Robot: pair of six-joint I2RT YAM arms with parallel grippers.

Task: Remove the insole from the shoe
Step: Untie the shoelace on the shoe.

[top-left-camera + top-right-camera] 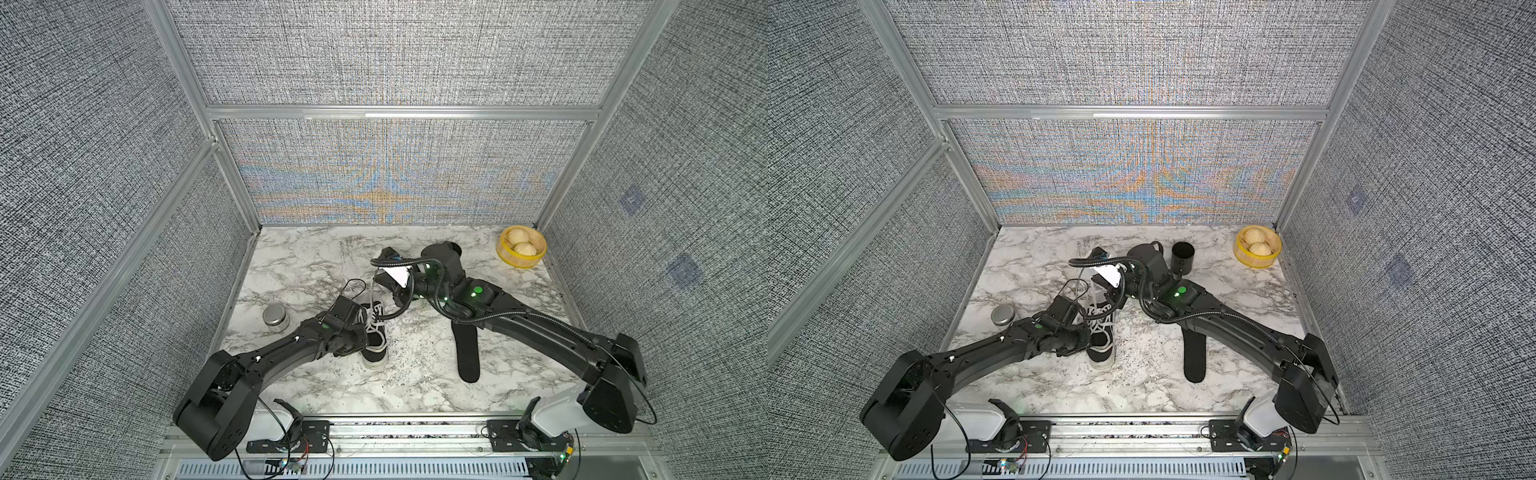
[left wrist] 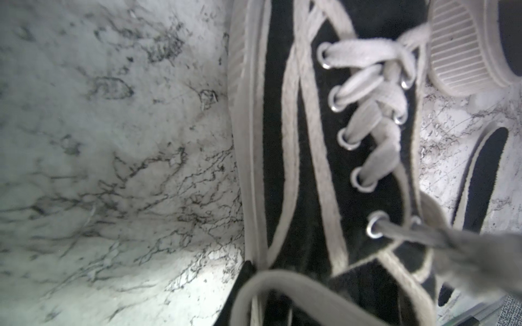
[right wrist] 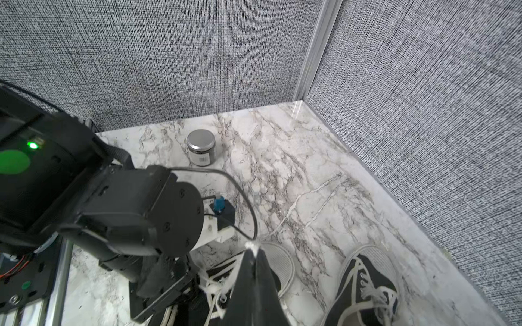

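while pinching the white lace [image 3: 250, 245] in the clenched right gripper [image 3: 252, 255], holding the left gripper [image 1: 356, 337] at the shoe [image 1: 375, 347], near the middle of the worktop [image 1: 324, 386]; failing to tell whether clenched or released there; seeing the insole [image 1: 467, 353] lying flat nearer the front edge, right of the shoe.

Blk white-laced sneaker [image 1: 376, 340] sits upright; blk insole [image 1: 467, 353] lies flat, apart.
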